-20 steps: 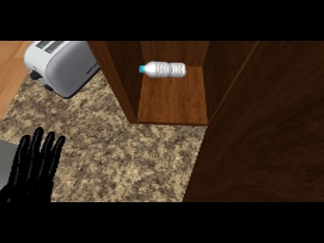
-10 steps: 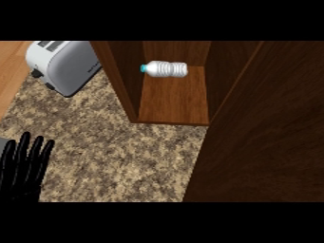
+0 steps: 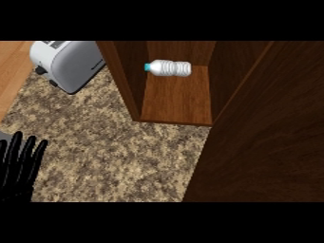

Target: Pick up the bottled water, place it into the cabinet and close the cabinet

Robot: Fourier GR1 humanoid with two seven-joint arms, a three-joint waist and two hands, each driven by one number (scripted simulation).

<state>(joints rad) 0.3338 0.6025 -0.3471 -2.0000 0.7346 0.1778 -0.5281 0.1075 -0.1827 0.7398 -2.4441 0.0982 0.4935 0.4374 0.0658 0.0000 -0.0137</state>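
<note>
Kitchen, home sort. Speckled granite surface (image 3: 108, 142) serves as countertop. White-and-grey toaster (image 3: 70, 61) stands on it, just left of cabinet (image 3: 178, 102). Cabinet dark wood, open, door (image 3: 276, 133) at its right. Bottle (image 3: 169, 68) lies on cabinet shelf. Light wood boards (image 3: 3, 76) far left of cabinet.

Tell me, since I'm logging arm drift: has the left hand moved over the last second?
Yes. The left hand has slid toward the view's lower left corner, farther from the cabinet, fingers straight.
</note>
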